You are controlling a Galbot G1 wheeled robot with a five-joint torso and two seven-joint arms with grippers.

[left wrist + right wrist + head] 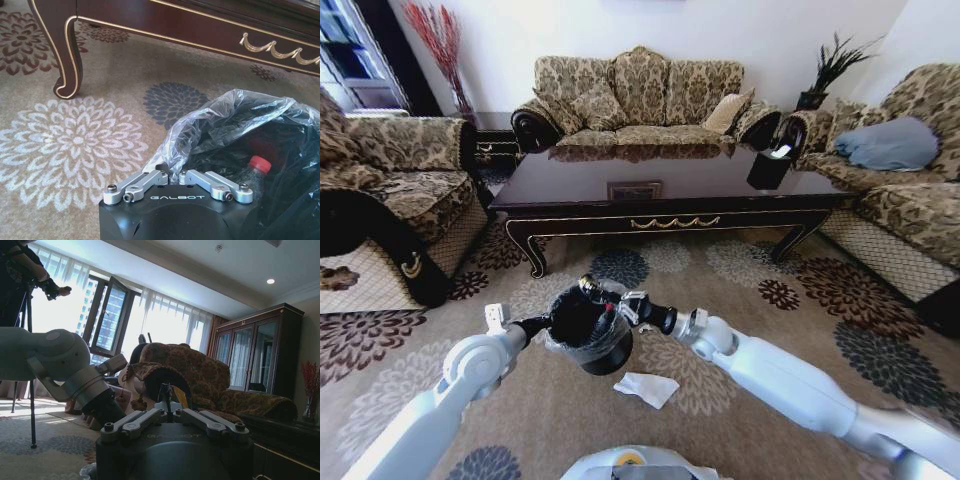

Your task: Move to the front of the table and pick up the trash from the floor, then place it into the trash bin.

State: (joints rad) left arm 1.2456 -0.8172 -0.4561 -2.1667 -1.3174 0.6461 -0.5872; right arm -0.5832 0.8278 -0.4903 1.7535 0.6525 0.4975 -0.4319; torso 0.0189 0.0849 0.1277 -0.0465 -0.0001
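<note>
I stand before the long dark table [660, 222] on the flowered floor [770, 300]. My left gripper [542, 325] is shut on the rim of the black trash bin [605, 355], held off the carpet. In the left wrist view its fingers [150, 180] pinch the clear liner [220, 120], and a red-capped bottle [252, 172] lies inside. My right gripper [610, 298] hovers over the bin's mouth, shut on a small dark shiny wrapper [588, 286] [176, 396]. A crumpled white paper [645, 388] lies on the floor just below the bin.
A carved table leg [70, 50] stands close ahead on the left. Patterned sofas [640, 100] ring the table, with armchairs at left [390, 190] and right [900, 190]. A black tissue box [768, 165] sits on the table's right end.
</note>
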